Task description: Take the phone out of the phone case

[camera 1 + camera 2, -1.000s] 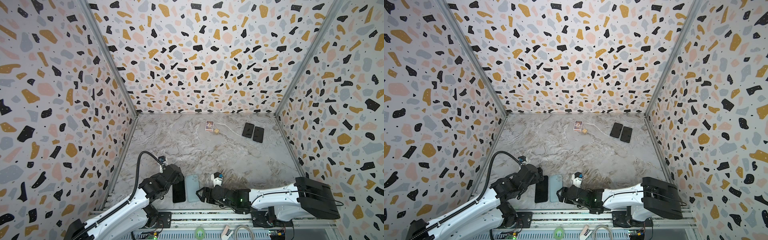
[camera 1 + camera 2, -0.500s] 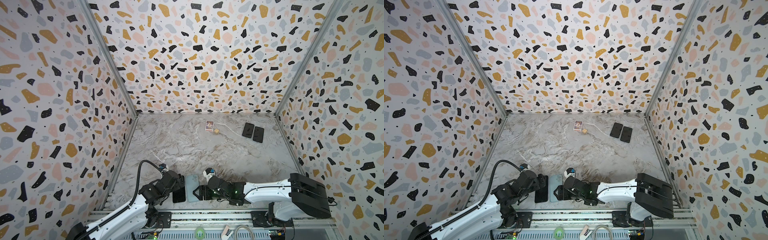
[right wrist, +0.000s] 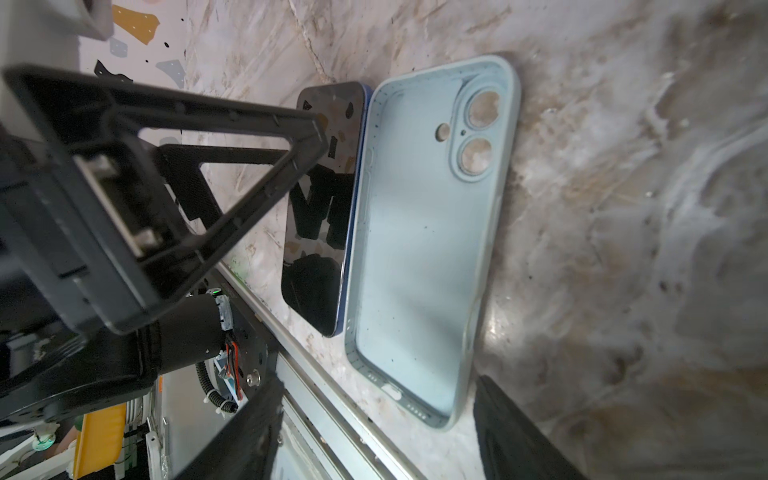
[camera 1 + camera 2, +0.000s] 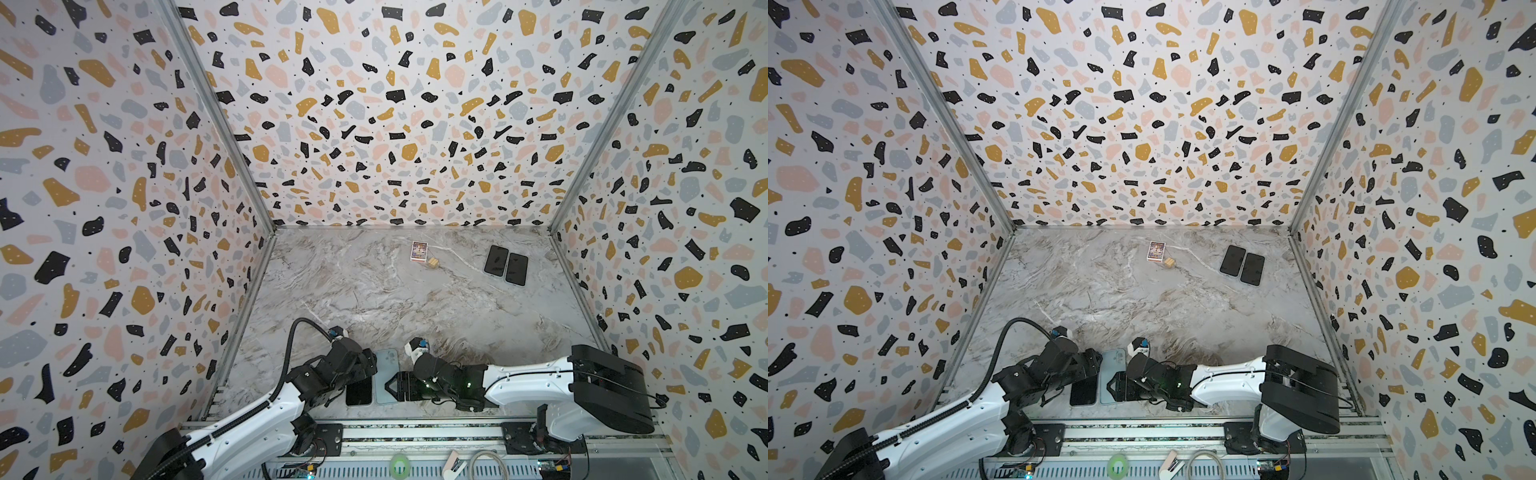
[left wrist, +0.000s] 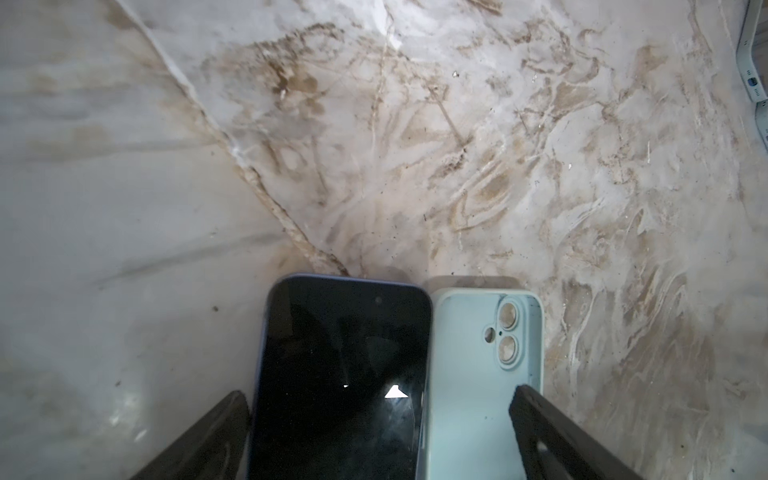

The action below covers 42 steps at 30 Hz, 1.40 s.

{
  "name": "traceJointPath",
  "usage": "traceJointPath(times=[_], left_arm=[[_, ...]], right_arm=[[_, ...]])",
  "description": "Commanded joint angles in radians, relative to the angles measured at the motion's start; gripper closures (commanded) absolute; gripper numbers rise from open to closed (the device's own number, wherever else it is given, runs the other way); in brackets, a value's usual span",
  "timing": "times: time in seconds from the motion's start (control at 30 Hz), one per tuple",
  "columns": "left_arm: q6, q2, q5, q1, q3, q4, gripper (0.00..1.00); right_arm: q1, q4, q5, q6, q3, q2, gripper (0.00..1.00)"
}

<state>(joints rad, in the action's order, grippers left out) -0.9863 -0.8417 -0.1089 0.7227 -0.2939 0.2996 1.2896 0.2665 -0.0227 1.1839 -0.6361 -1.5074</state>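
Observation:
The dark phone (image 4: 358,390) (image 5: 340,374) lies screen-up near the table's front edge. The empty pale blue phone case (image 4: 385,374) (image 5: 469,374) lies right beside it, inside up. They touch along their long edges; both top views show them (image 4: 1082,390) (image 4: 1113,374). My left gripper (image 4: 366,365) (image 5: 378,392) is open, one finger outside the phone and one over the case's far edge. My right gripper (image 4: 392,386) (image 3: 376,384) is open at the case's (image 3: 419,249) port end, holding nothing.
Two dark phones (image 4: 506,264) lie at the back right. A small printed box (image 4: 419,251) and a wooden block (image 4: 433,262) sit at the back middle. A metal rail (image 3: 316,399) runs along the front edge, just beside the phone (image 3: 320,208). Patterned walls enclose three sides.
My right gripper has moved left up to the case's end and its jaws have narrowed somewhat. The left arm has shifted slightly toward the front, still open over phone and case.

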Motion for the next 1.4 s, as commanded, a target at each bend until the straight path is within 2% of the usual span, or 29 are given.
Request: traceJointPath(times=[0.0, 0.47, 0.57, 0.83, 1.1, 1.37], left_arm=[[0.03, -0.024, 0.032, -0.003, 0.001, -0.061, 0.0], [0.027, -0.051, 0.063, -0.003, -0.009, -0.122, 0.0], [0.034, -0.034, 0.021, -0.003, -0.03, -0.07, 0.0], [0.034, 0.093, -0.192, -0.005, -0.147, 0.109, 0.01], [0.054, 0.145, -0.296, -0.006, -0.266, 0.209, 0.0], [0.059, 0.192, -0.341, -0.006, -0.329, 0.269, 0.0]], right_arm=[[-0.004, 0.016, 0.003, 0.011, 0.006, -0.002, 0.27], [-0.004, 0.063, 0.001, 0.044, 0.041, -0.009, 0.28], [0.0, 0.05, 0.012, 0.043, 0.041, 0.007, 0.28], [0.012, 0.047, 0.019, 0.051, 0.036, -0.03, 0.29], [0.013, 0.059, 0.021, 0.039, 0.001, -0.077, 0.29], [0.007, 0.077, 0.019, 0.023, -0.014, -0.089, 0.29]])
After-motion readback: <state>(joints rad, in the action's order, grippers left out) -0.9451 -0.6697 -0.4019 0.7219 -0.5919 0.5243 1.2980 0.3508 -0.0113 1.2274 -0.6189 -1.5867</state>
